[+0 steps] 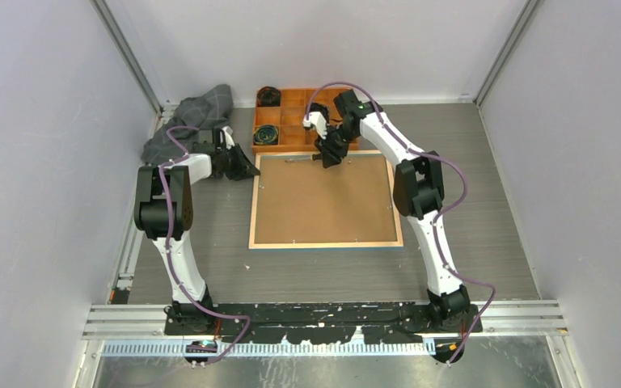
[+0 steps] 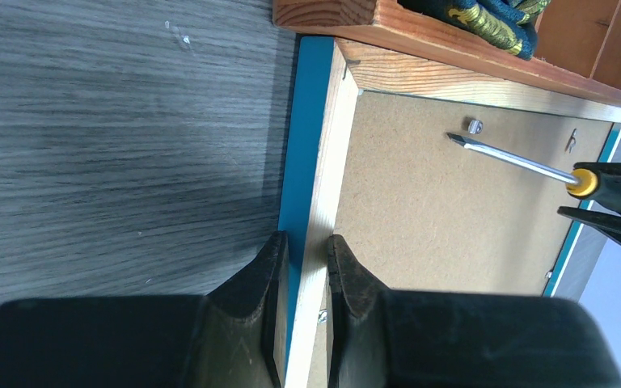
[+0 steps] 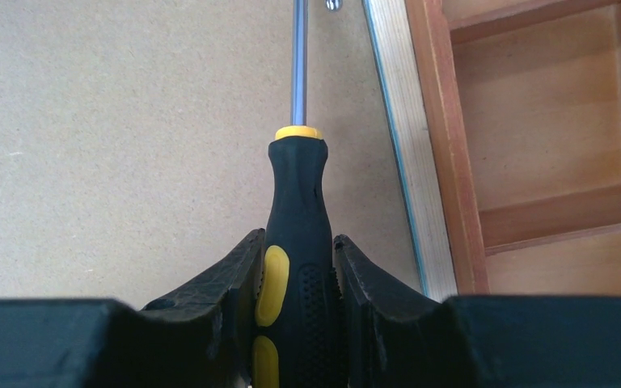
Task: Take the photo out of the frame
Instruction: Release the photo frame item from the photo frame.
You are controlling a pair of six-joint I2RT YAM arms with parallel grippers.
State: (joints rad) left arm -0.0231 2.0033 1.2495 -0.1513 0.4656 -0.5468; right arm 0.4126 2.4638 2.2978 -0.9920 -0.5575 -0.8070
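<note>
The frame (image 1: pixel 323 244) lies face down on the table, its light wood rim (image 2: pixel 323 186) up and its blue border showing at the edge. The brown backing board (image 1: pixel 323 202) fills it, so the photo is hidden underneath. My left gripper (image 2: pixel 307 242) is shut on the frame's left rim near the far corner (image 1: pixel 251 171). My right gripper (image 3: pixel 299 242) is shut on the black and yellow handle of a screwdriver (image 3: pixel 297 210). The screwdriver's shaft (image 2: pixel 509 158) lies low over the board, its tip next to a small metal clip (image 2: pixel 475 125) by the far rim.
An orange compartment tray (image 1: pixel 291 109) sits right against the frame's far edge, with dark round items in some cells. A grey cloth (image 1: pixel 194 121) is bunched at the far left, behind the left arm. Grey walls close in both sides.
</note>
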